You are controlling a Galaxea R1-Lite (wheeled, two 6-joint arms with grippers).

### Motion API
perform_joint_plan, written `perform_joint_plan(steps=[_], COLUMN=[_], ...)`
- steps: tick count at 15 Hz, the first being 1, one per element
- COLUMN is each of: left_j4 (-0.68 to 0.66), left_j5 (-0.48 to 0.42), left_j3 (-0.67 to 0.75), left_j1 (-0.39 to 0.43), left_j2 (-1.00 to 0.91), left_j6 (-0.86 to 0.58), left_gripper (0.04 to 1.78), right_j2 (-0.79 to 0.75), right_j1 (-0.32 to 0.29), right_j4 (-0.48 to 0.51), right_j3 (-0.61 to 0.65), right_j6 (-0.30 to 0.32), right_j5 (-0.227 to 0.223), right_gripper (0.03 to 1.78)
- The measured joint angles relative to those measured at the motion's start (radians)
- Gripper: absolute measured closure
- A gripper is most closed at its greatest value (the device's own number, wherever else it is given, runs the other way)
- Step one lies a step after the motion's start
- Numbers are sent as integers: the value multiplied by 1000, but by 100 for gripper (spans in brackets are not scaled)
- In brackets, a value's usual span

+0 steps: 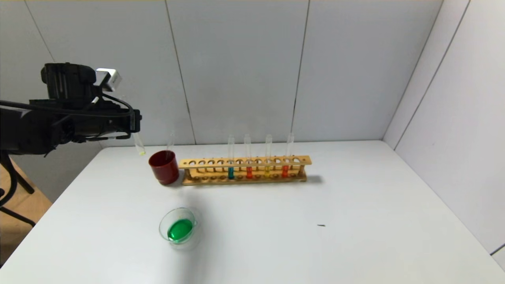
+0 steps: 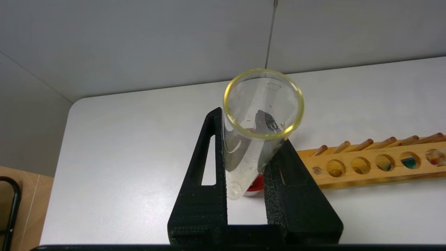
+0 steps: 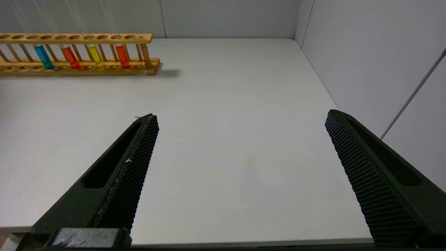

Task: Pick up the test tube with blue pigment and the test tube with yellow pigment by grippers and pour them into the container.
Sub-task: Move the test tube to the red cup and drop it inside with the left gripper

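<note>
My left gripper [image 1: 135, 127] is raised at the left, above the table's back left corner, and shut on the test tube with yellow pigment [image 1: 139, 145]. That tube hangs nearly upright and looks almost empty, with a yellow trace at its bottom. In the left wrist view its yellow-tinted mouth faces the camera, and the tube [image 2: 251, 157] sits between the fingers of the left gripper [image 2: 249, 146]. The container [image 1: 161, 225], a clear glass dish near the front, holds green liquid. The test tube with blue pigment is in the wooden rack. My right gripper [image 3: 243, 116] stands open over bare table.
A dark red cup [image 1: 163, 167] with an empty clear tube [image 1: 171, 142] stands just right of the held tube. Beside it, a wooden rack [image 1: 244, 161] holds teal, orange-red, yellow and orange-red tubes. Walls close off the back and right.
</note>
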Motion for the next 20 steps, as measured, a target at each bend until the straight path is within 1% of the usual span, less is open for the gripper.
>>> perform_joint_plan(steps=[10, 16, 20], left_j4=[-104, -110, -110], left_j5=[-29, -31, -48], left_j3=[-40, -78, -90], left_j1=[-3, -4, -4], left_j2=[171, 255, 288], left_j6=[-2, -23, -35], left_gripper=[148, 148, 148], right_j2=[0, 0, 0], right_j1=[0, 0, 0], right_j4=[0, 0, 0], right_j3=[0, 0, 0], right_j6=[0, 0, 0], right_j5=[0, 0, 0], right_gripper=[6, 6, 6])
